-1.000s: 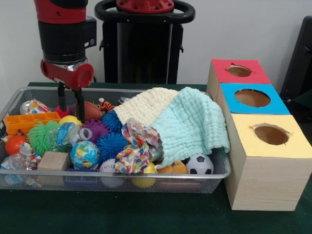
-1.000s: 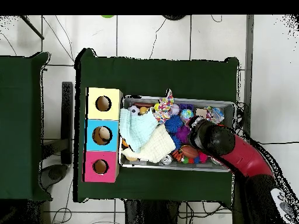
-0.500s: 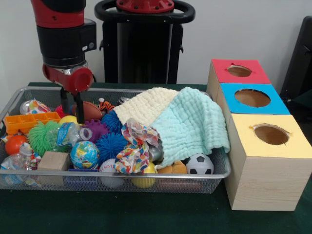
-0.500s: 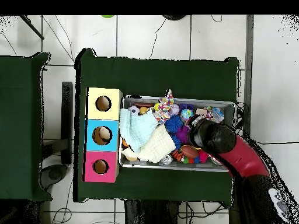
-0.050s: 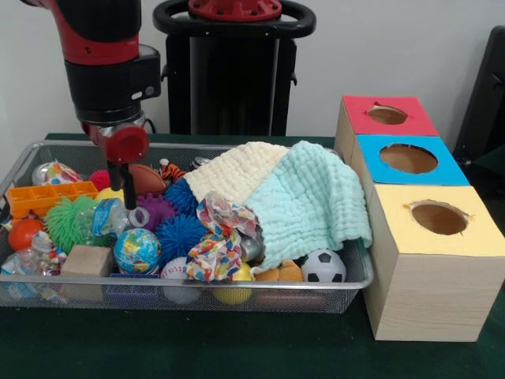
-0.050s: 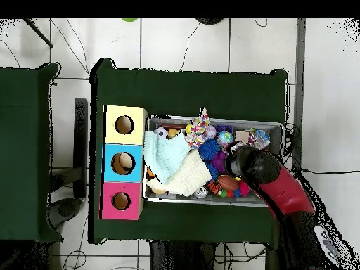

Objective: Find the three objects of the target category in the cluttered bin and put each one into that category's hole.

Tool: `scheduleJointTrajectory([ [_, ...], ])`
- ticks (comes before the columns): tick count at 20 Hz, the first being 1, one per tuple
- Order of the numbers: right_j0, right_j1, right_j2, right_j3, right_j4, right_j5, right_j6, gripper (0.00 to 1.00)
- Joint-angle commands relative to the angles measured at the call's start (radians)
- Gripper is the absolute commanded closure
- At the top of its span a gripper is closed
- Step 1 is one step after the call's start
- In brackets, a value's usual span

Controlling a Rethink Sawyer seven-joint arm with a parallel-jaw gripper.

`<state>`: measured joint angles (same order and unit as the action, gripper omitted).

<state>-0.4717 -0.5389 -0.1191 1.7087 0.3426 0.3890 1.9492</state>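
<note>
My gripper (image 5: 126, 197) hangs in the left part of the wire mesh bin (image 5: 347, 278), just over a clear plastic bottle and beside a brown football (image 5: 147, 178). It stands edge-on to the front view, and nothing shows in its hold. In the overhead view the arm's head (image 6: 249, 163) covers it. Around it lie a purple spiky ball (image 5: 156, 210), blue spiky balls (image 5: 180, 234), a green spiky ball (image 5: 69, 221) and a globe ball (image 5: 136, 249). A soccer ball (image 5: 323, 266) sits at the bin's front right.
A cream cloth (image 5: 235, 169) and a mint cloth (image 5: 312, 201) drape over the bin's right half. To the right stand three boxes with holes: red top (image 5: 387, 115), blue top (image 5: 409, 159), yellow top (image 5: 439, 218). An orange tray (image 5: 47, 196) and a wooden block (image 5: 87, 260) lie left.
The wrist has turned about its axis, so the gripper now stands edge-on. It has also shifted slightly right and down in the front view.
</note>
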Motion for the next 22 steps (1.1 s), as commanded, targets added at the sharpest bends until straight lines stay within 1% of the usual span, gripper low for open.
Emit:
scheduleJointTrajectory([
  [1,0.013,0.081,-0.028,0.001,0.094,0.003,0.305,0.0],
  [4,0.017,0.083,-0.04,0.0,0.1,0.003,0.31,0.0],
  [11,0.001,0.096,-0.049,0.004,0.097,-0.017,0.295,0.0],
  [16,-0.028,0.115,-0.013,0.027,0.106,-0.074,0.283,0.0],
  [19,-0.058,0.134,0.028,0.04,0.107,-0.125,0.27,0.0],
  [22,-0.07,0.147,0.052,0.047,0.11,-0.149,0.271,0.0],
])
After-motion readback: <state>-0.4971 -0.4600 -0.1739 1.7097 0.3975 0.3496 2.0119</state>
